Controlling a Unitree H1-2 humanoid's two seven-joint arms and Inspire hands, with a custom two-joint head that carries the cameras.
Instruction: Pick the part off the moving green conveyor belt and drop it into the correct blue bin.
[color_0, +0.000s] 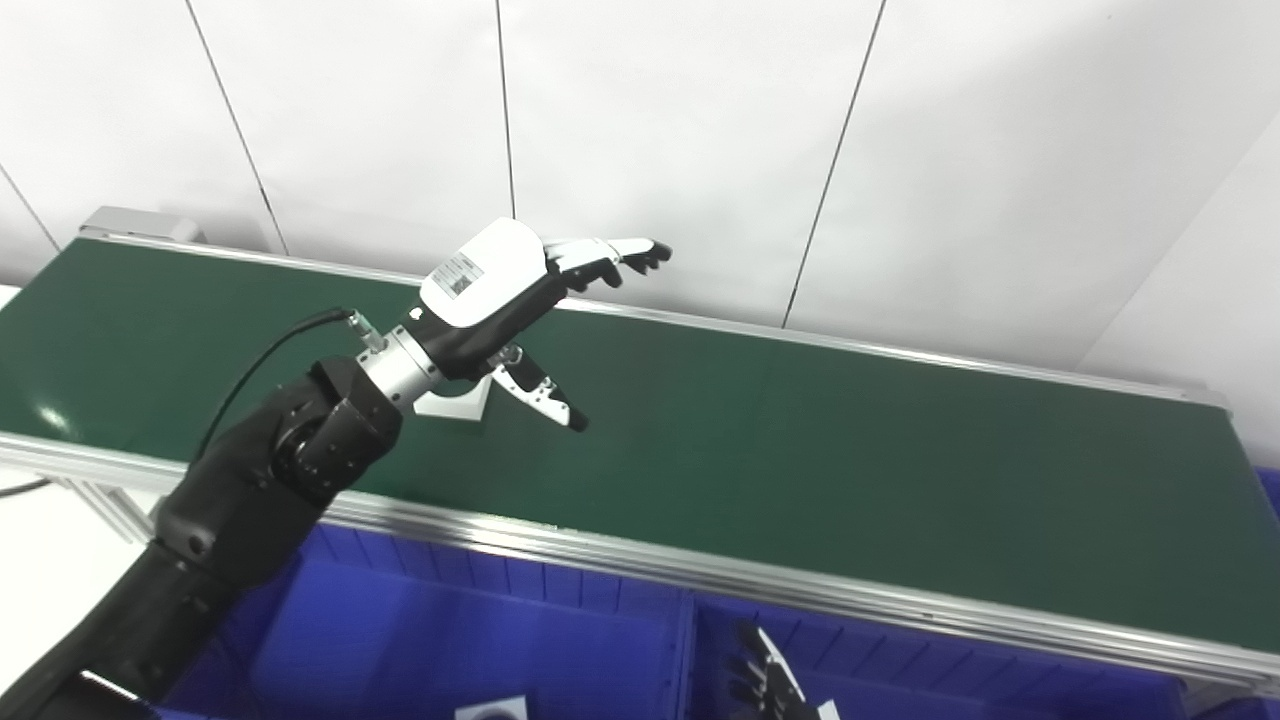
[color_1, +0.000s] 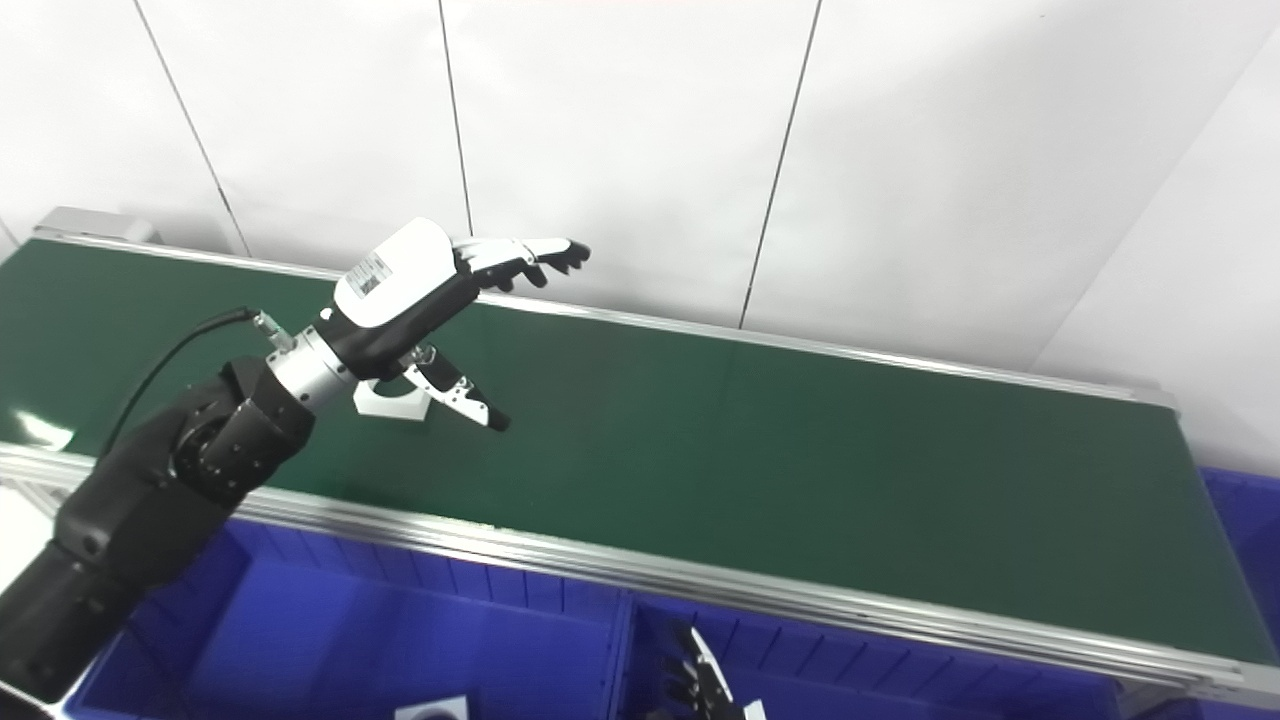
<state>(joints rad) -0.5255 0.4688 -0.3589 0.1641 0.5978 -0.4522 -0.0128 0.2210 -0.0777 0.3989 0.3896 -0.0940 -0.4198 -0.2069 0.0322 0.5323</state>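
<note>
Along the bottom edge of the frame stand the blue bins (color_0: 480, 620), set directly under the near rail (color_0: 700, 570) so that a released part falls straight in. A white part (color_0: 492, 709) lies in the lower-left bin. At bottom centre only the fingertips of the right hand (color_0: 765, 680) rise above the edge, just right of the bin divider; whether it is open or closed cannot be told. It appears to be waiting.

Above the rail, the green belt (color_0: 850, 450) runs from upper left to lower right. The left hand (color_0: 500, 300) is held over the belt at centre left, fingers (color_0: 610, 258) stretched flat and thumb (color_0: 545, 395) spread downward, gripping nothing. This wide posture likely prepares a grasp from above.

The white part (color_1: 390, 400) to be picked sits on the belt beneath the palm, partly hidden by the wrist; contact cannot be confirmed.

Behind the belt stands a white panelled wall (color_0: 650, 120)
</note>
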